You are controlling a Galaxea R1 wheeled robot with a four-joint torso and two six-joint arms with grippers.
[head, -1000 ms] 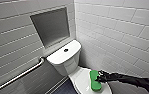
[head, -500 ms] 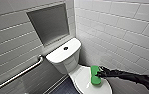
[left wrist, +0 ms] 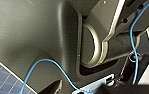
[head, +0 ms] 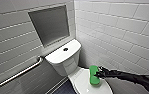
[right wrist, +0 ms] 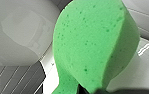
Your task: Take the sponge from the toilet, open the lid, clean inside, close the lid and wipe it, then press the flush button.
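Closed-lid toilet (head: 65, 65) — flush button (head: 65, 49) on its tank top.

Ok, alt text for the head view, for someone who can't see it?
The right gripper holds a green sponge over the white toilet lid. Behind, the tank top carries a dark flush button; grey tiled walls surround.

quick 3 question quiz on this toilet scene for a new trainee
1. True or false: the right gripper holds the sponge.
2. The flush button sits on: A the wall, B the tank top, C the floor.
3. Fill in: the lid is ___ (open or shut).
Key: 1 true; 2 B; 3 shut.
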